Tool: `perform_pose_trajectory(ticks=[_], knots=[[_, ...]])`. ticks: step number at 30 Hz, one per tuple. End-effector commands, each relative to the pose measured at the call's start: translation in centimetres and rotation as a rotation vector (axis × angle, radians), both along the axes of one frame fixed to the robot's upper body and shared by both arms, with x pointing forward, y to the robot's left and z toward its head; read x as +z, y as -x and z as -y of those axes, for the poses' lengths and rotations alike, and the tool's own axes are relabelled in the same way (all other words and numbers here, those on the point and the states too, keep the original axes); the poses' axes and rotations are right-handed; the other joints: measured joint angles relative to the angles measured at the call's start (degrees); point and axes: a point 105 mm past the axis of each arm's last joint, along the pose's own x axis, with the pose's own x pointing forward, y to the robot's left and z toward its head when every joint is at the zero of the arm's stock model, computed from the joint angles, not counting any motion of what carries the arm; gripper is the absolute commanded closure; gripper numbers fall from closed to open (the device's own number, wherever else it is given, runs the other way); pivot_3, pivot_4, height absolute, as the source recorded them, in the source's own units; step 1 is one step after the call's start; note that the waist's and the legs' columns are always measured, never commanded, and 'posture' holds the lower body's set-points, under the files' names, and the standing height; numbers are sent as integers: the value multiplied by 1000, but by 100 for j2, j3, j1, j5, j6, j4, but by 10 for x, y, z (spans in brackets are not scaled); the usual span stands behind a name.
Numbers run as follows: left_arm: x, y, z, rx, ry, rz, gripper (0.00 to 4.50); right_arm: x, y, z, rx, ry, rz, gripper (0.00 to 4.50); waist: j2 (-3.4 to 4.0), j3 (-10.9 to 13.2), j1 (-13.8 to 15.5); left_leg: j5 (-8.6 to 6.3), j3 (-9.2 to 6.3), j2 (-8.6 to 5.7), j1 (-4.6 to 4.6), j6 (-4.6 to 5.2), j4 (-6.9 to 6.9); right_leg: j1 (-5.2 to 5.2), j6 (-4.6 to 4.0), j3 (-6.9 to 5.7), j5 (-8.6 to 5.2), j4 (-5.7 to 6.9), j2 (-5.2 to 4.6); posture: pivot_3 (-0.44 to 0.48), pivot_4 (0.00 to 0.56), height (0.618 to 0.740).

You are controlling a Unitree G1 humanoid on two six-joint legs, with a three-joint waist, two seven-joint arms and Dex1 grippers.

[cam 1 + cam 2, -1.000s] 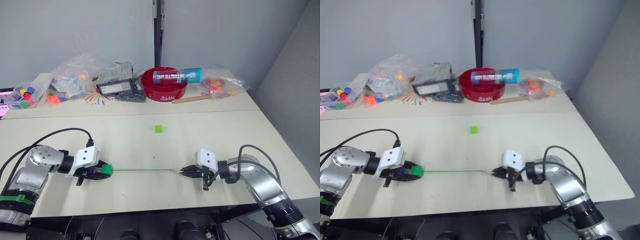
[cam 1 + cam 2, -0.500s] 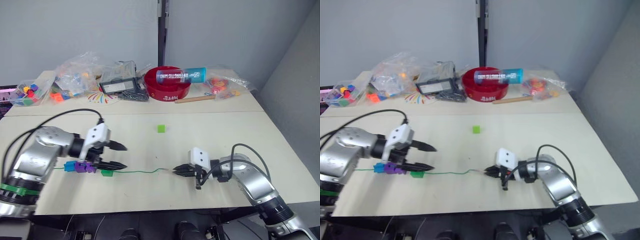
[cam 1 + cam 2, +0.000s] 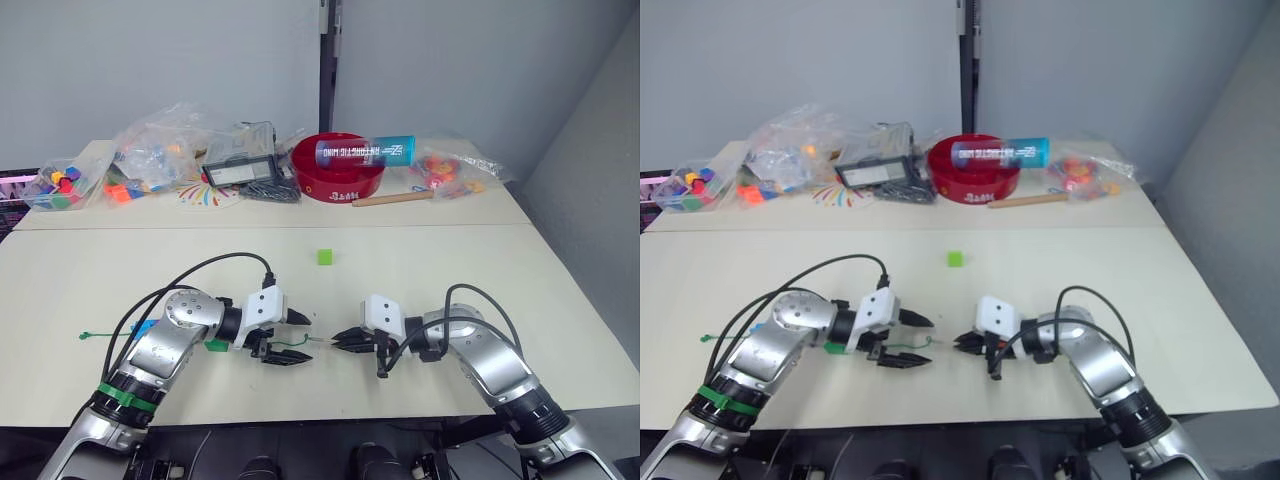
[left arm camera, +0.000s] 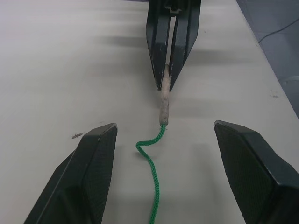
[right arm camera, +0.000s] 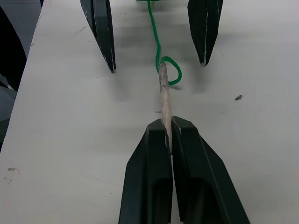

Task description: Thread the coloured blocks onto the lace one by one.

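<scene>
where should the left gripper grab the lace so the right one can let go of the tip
Best on the green string just behind the pale stiff tip, where the lace lies on the table midway between the open left gripper fingers. Approach straight ahead along the string, fingers either side. The right gripper already pinches the tip's far end, leaving much of the tip bare.

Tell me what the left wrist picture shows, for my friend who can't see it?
The right gripper is shut on the pale stiff tip of a green lace lying on a beige table. The left gripper is open, one black finger on each side of the lace.
</scene>
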Motion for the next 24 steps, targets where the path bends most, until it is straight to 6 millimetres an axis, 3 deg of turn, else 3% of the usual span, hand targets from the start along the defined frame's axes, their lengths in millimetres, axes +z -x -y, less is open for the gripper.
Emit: perform_pose_trajectory(ticks=[1,12,24], knots=[[7,-4,8,-18,32,46,1011,8,0,-2,15,-1,27,4500,0,0,0,0,1,0,0,0,0,0,0,0,0,1,0,0,150,731],[3,-4,11,-29,42,35,4441,10,-1,-3,12,-7,29,4500,0,0,-5,0,-1,-1,0,0,1,1,0,0,0,1,-1,0,150,731],[2,-7,9,-10,48,40,4441,11,3,-5,23,-23,2,4500,0,0,-5,0,-1,-1,0,0,1,1,0,0,0,1,-1,0,150,731]])
